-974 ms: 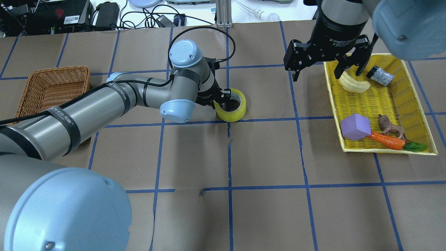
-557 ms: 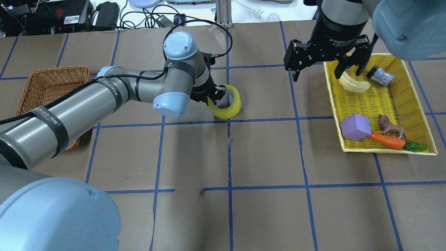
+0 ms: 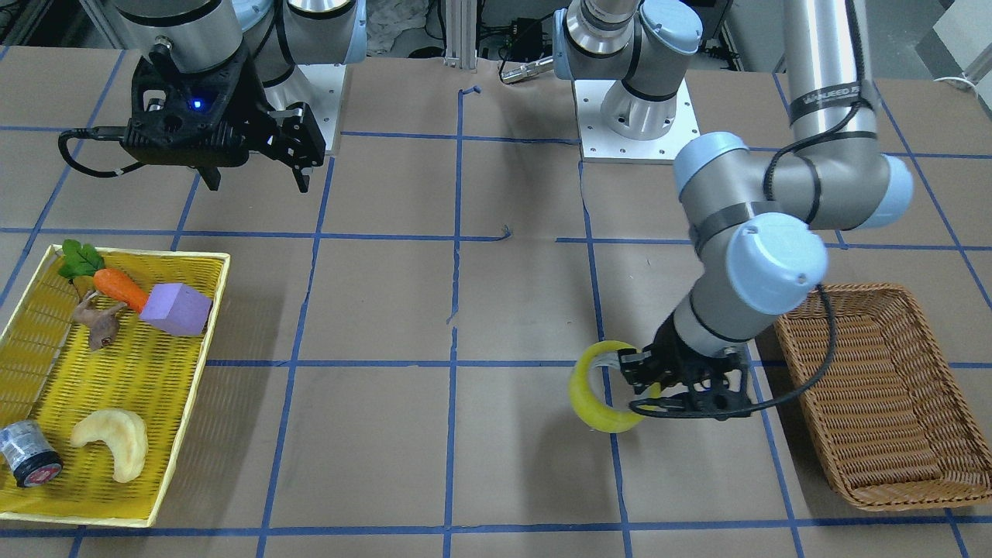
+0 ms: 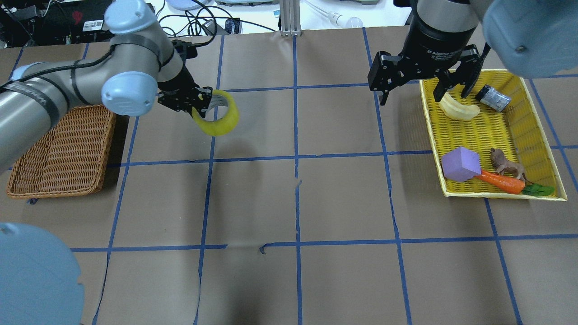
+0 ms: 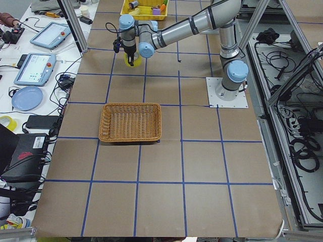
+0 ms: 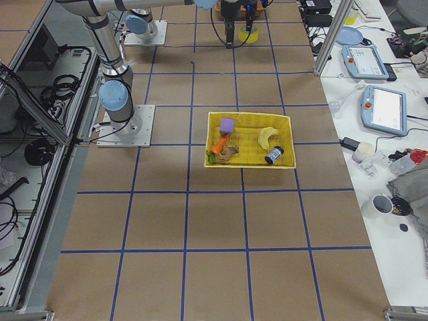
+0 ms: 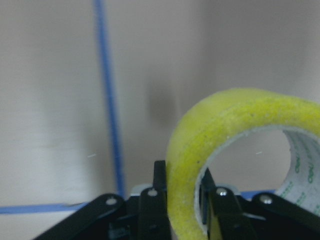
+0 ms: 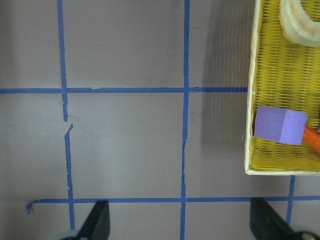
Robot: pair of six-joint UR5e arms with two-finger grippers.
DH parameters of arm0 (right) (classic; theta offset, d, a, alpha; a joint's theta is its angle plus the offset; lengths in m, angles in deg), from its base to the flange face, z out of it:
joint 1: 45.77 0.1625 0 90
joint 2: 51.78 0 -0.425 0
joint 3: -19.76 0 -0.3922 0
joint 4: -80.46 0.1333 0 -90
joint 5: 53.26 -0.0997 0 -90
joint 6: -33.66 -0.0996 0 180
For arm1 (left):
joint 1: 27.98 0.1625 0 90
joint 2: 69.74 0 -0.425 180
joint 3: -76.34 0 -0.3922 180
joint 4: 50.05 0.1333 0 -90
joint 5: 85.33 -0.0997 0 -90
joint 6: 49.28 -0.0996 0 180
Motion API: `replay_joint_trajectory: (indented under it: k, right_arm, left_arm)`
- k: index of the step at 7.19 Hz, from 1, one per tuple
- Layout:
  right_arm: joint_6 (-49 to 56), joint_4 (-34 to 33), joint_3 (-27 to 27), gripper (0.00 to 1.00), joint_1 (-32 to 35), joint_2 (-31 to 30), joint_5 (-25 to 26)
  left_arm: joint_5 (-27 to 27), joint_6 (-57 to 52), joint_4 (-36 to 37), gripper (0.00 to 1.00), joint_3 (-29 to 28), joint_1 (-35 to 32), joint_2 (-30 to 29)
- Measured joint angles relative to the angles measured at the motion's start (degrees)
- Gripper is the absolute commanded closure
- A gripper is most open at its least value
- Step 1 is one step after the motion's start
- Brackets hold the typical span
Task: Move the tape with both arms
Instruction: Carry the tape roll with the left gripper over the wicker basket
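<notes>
The yellow tape [image 4: 220,121] roll is held off the table, tilted on edge, by my left gripper [image 4: 198,103], which is shut on its rim. It hangs just right of the brown wicker basket [image 4: 58,149]. The front view shows the tape [image 3: 593,395] and left gripper [image 3: 639,380] beside the basket [image 3: 876,387]. In the left wrist view the fingers [image 7: 150,200] clamp the tape [image 7: 220,125] wall. My right gripper [image 4: 411,97] is open and empty, high beside the yellow tray [image 4: 432,135]; it also shows in the front view [image 3: 256,182].
The yellow tray holds a banana [image 4: 458,109], a small silver cylinder [image 4: 494,98], a purple block [image 4: 460,164], a carrot [image 4: 499,180] and a brown animal figure [image 4: 505,164]. Blue tape lines grid the brown table. Cables and devices lie beyond the far edge.
My left arm has lifted the tape off the table and carried it left, toward the wicker basket. The right arm has not moved.
</notes>
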Motion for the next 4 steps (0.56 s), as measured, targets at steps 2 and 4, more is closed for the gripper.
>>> replay_joint_trajectory:
  k: [2,4]
  right_arm:
    - [0.0,0.0,0.0,0.0,0.0,0.0,0.0]
    - [0.0,0.0,0.0,0.0,0.0,0.0,0.0]
  left_arm:
    - [-3.1,-8.1,-2.4,1.0,0.6,10.0,2.5]
    - [-4.5,-22.3,-2.4,1.0,1.2,20.4,2.6]
